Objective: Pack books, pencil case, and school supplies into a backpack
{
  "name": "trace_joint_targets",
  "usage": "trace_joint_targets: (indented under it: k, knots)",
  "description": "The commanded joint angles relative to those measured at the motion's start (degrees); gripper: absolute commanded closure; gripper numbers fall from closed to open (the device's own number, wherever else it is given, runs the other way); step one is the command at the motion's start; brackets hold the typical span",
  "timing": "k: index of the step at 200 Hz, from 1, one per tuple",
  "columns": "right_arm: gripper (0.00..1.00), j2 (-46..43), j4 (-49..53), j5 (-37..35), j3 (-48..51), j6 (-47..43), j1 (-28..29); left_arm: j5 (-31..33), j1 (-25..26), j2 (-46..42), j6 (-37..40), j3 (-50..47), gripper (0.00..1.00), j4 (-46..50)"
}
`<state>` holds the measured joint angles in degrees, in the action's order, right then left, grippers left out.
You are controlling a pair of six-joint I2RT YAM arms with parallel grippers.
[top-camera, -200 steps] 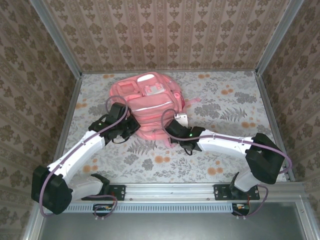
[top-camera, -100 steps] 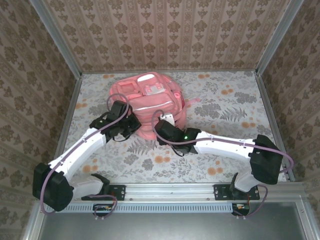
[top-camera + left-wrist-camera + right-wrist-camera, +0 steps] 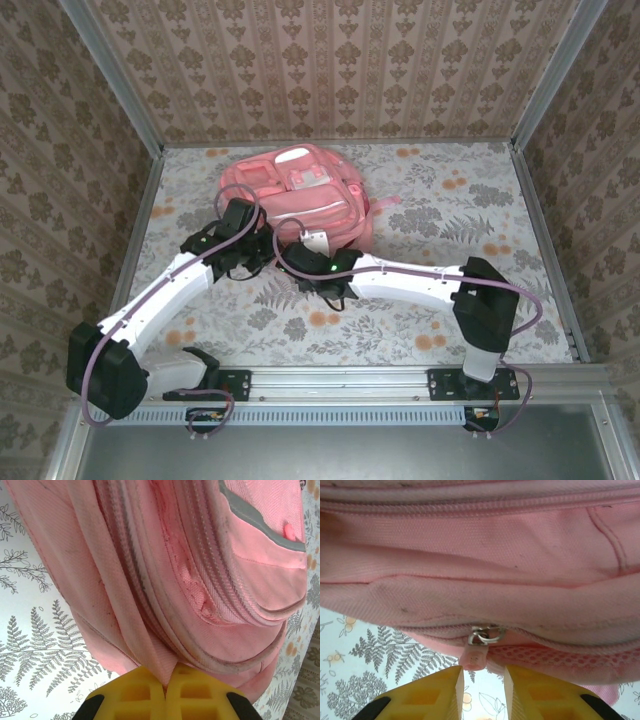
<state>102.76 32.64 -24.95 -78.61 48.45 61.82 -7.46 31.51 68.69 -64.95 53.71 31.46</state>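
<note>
Top external: backpack (image 3: 300, 195) on floral table (image 3: 450, 230), patterned walls (image 3: 340, 70) around.

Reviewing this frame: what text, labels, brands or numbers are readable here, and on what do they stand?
No text can be read.
The white patch on the backpack is too small and blurred to tell whether it carries lettering.
The zipper pull looks plain, with no marking visible.
</note>
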Motion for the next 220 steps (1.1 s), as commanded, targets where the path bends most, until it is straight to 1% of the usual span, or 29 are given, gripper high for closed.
trace_joint_targets:
  k: [1, 82, 115, 162, 213, 220]
  knots:
    - [0.74, 2.18, 3.64, -2.3, -2.77, 1.89, 0.41, 1.05, 0.13, -0.05, -0.71, 3.4, 1.0, -4.22]
    - [0.74, 3.15, 2.35, -1.16, -4.48, 2.0, 0.23, 0.7, 0.15, -0.04, -1.26, 2.58, 1.0, -4.83]
    - [0.66, 3.89, 1.63, -0.61, -4.62, 2.82, -0.26, 0.43, 0.31, 0.06, -1.41, 2.53, 1.0, -5.16]
    - [0.78, 4.74, -0.38, -0.65, -4.67, 3.36, -1.59, 0.25, 0.57, -0.13, -1.69, 2.19, 1.0, -5.48]
    - [0.74, 5.25, 1.79, -3.02, -4.5, 3.6, -2.93, 0.68, 0.66, -0.3, -1.42, 2.29, 1.0, -5.12]
    - [0.72, 4.93, 2.24, -3.56, -4.2, 3.62, -3.09, 0.78, 0.58, -0.38, -1.33, 2.36, 1.0, -4.97]
